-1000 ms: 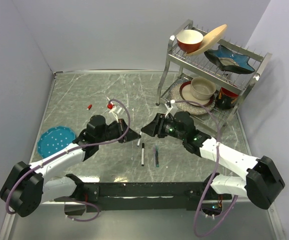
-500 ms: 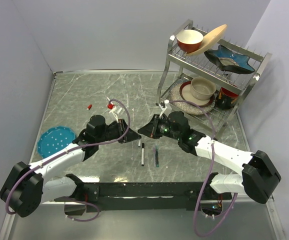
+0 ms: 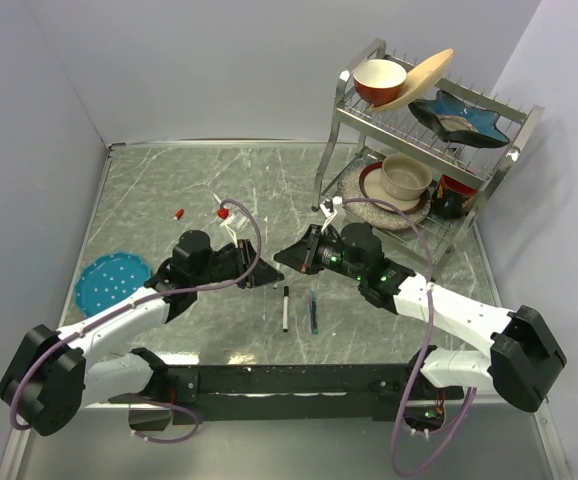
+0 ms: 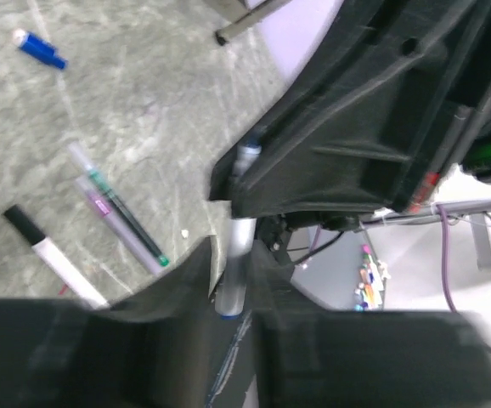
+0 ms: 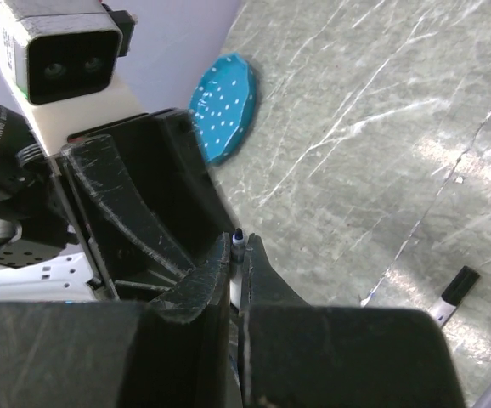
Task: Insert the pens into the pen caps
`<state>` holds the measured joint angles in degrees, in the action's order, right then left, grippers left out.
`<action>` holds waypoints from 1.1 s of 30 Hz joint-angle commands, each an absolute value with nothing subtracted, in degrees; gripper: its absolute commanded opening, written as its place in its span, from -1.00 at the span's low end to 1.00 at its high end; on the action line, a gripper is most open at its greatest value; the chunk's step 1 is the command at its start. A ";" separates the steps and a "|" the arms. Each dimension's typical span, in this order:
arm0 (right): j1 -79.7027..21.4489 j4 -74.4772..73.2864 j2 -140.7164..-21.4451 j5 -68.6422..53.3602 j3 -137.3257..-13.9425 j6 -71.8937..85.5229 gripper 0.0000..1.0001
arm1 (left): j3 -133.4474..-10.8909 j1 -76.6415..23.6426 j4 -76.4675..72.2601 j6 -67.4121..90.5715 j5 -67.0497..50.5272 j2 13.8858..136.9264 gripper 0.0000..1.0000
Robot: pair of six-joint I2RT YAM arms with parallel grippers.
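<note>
A white pen with a blue tip [image 4: 236,248] spans the two grippers, which meet nose to nose at mid-table. My right gripper [image 5: 239,246] [image 3: 281,260] is shut on the pen's [image 5: 239,240] tip end. My left gripper [image 4: 233,280] [image 3: 267,277] stands round the barrel with its jaws slightly apart, a thin gap on one side. Lying on the table are a black-capped white pen [image 3: 286,308] [image 4: 50,251], a teal-green pen [image 3: 313,312] [image 4: 128,219] and a blue cap [image 4: 40,49]. A small red cap [image 3: 179,214] lies further back left.
A blue dotted plate [image 3: 111,280] lies at the left edge. A metal dish rack [image 3: 424,135] with bowls and plates stands at the back right. A red piece on a white stick [image 3: 223,212] lies behind the left gripper. Grey walls close the left and back.
The right gripper has moved left and shut on the pen's tip end. The left gripper's jaws have eased apart round the barrel.
</note>
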<state>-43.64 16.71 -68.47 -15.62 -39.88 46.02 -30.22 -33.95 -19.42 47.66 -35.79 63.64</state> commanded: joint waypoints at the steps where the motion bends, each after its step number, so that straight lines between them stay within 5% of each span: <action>1: -44.12 18.64 -66.53 -14.15 -41.92 45.97 -1.00 | -29.88 -34.10 -24.95 47.90 -37.97 63.10 -0.74; 3: -44.12 17.85 -66.27 -14.50 -42.01 45.00 -0.94 | -29.36 -34.19 -27.33 48.69 -39.63 64.07 -0.98; 5: -44.12 16.53 -65.92 -14.68 -43.06 43.52 -0.77 | -29.18 -34.10 -28.21 49.39 -40.25 64.42 -0.98; 6: -44.03 15.48 -65.74 -14.85 -43.68 42.81 -0.44 | -29.18 -34.10 -28.13 49.39 -40.25 64.42 -0.98; 9: -43.95 8.72 -64.25 -13.20 -47.01 37.46 -0.10 | -29.62 -34.19 -24.63 47.91 -38.24 62.68 -0.98; 12: -43.42 -1.98 -62.41 -7.74 -51.05 30.17 0.03 | -30.23 -34.10 -18.83 44.04 -33.08 59.17 -0.98; 20: -40.61 -16.25 -68.54 -0.71 -62.13 12.68 0.02 | -29.97 -34.01 -2.11 38.49 -19.78 46.60 -0.98; 33: -34.63 -28.91 -93.77 -0.96 -72.33 2.02 0.02 | -36.65 -33.75 9.57 36.74 -20.74 40.17 -0.98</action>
<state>-36.97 -23.92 -90.26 -0.49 -68.58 6.46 -32.93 -34.04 5.52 38.98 -21.08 41.30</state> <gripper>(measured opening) 0.509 0.060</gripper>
